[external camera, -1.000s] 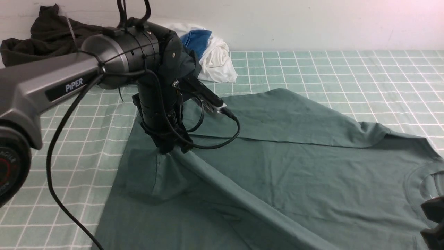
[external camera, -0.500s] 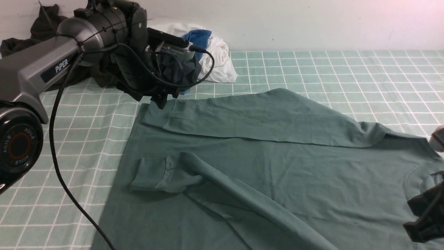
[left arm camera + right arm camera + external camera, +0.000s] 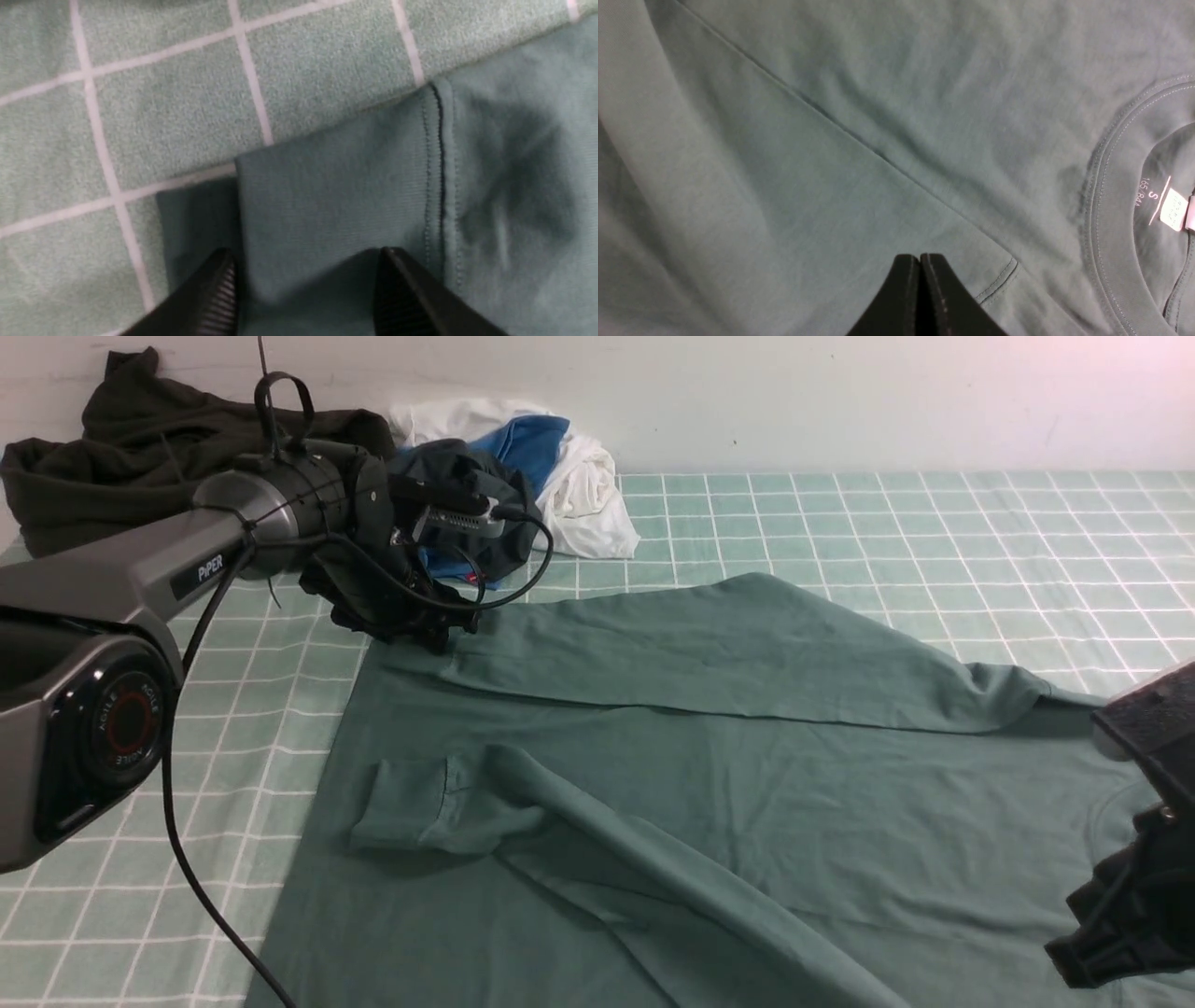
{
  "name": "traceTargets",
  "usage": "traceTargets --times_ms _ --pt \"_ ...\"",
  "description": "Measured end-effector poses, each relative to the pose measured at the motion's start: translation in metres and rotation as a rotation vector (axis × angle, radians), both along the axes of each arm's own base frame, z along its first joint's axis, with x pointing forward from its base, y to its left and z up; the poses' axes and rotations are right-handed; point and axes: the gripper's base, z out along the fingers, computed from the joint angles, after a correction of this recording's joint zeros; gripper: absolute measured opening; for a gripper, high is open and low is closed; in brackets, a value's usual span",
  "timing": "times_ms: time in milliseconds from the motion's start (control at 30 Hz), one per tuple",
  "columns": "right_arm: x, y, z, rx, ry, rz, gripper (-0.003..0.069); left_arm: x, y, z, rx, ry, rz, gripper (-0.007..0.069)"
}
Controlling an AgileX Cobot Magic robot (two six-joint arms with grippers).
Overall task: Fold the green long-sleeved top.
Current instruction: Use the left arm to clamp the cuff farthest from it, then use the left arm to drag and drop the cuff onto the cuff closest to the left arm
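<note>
Jaws of the black left gripper [image 3: 303,266] stand apart over a cuff [image 3: 327,196] of the large teal-green cotton long-sleeved top [image 3: 747,784], spread on the pale green checked tablecloth [image 3: 887,523]. The black right gripper [image 3: 920,266] hovers clenched and empty near its ribbed neck [image 3: 1106,196].

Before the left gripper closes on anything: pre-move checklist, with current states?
1. Left gripper open: ok.
2. Far sleeve cuff lined up between its jaws: ok.
3. Jaws low enough to pinch cloth: ok.
4. Near sleeve laid across the green top: ok.
5. Right gripper shut, no cloth in it: ok.
6. Left arm free of the clothes pile behind it: cannot tell.
</note>
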Motion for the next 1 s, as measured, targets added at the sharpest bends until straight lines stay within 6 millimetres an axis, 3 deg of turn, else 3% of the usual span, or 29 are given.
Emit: traceTargets --times_ms 67,200,267,400,567,733,767,833,900,1000 --pt "0.000 0.000 0.000 0.000 0.000 0.000 -0.0014 0.000 -0.001 0.000 -0.007 0.002 0.001 0.0306" --pt "0.000 0.000 0.000 0.000 -0.001 0.000 -0.0014 -0.002 -0.002 0.002 -0.018 0.016 -0.013 0.0079" --pt "0.000 0.000 0.000 0.001 0.000 -0.002 -0.0014 -0.006 -0.003 0.008 -0.007 0.032 -0.034 0.0039" --pt "0.001 0.000 -0.001 0.000 0.002 -0.002 -0.0014 -0.020 -0.009 0.041 0.007 0.058 -0.068 0.0037" --pt "0.001 0.001 0.000 0.005 -0.002 -0.002 -0.0014 -0.054 -0.030 0.117 0.010 0.014 -0.152 0.0037" --pt "-0.002 0.001 0.005 0.041 -0.021 -0.011 -0.0014 -0.112 -0.039 0.204 -0.113 -0.035 -0.200 0.0037" --pt "-0.003 0.001 0.006 0.043 -0.024 -0.011 -0.0014 -0.115 -0.038 0.207 -0.117 -0.031 -0.202 0.0037" --pt "-0.009 0.000 0.015 0.067 -0.071 -0.010 -0.0014 -0.151 -0.031 0.234 -0.169 -0.036 -0.206 0.0037" --pt "-0.011 0.000 0.018 0.073 -0.085 -0.007 -0.0014 -0.160 -0.028 0.235 -0.174 -0.026 -0.203 0.0037" --pt "-0.020 0.000 0.028 0.091 -0.134 0.015 -0.0014 -0.197 -0.017 0.221 -0.171 0.050 -0.177 0.0037"
